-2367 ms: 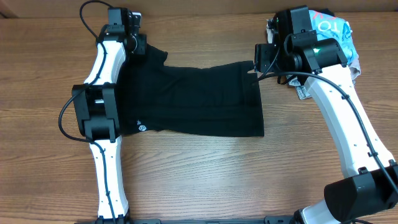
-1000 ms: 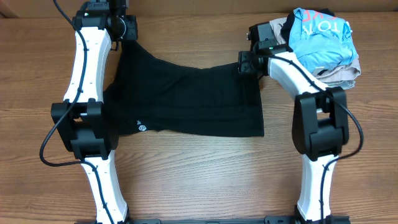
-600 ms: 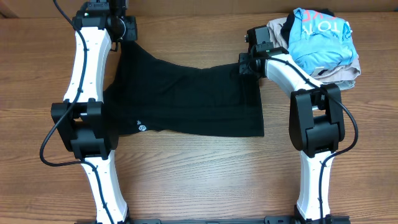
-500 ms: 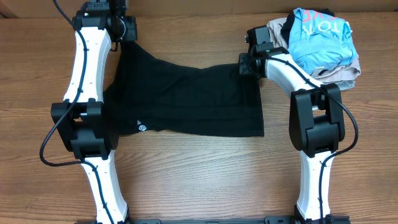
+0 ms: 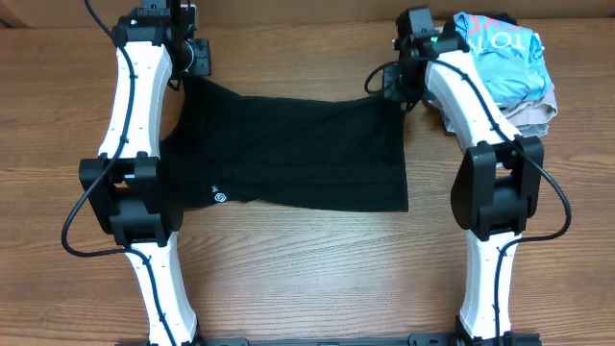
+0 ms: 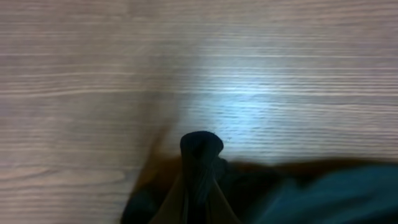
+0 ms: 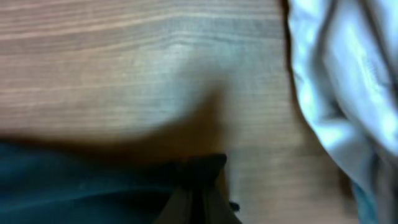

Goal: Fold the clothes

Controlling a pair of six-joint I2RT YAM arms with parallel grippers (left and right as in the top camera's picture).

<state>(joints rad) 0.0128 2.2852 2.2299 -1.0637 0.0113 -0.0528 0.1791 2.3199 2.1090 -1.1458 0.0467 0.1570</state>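
Nearest, bare wood of the table [image 5: 307, 279] lies open between the two arm bases. Beyond it the clothes [image 5: 298, 154], a single black garment, are spread between the arms with the far edge lifted off the table and the near hem straight; a small white logo [image 5: 219, 198] sits close to the left arm [image 5: 135, 192], whose links cover the garment's left edge and hide its outline there. At the far left corner the left gripper [image 5: 189, 77] is clenched on a pinch of black cloth, blurred in its wrist view; at the far right corner the right gripper [image 5: 384, 88] is likewise closed tight on the fabric. Just beyond, a light blue shirt [image 5: 500, 48] tops beige folded garments [image 5: 533, 108], partly behind the right arm [image 5: 490, 192]; the table's far edge runs close behind both grippers.
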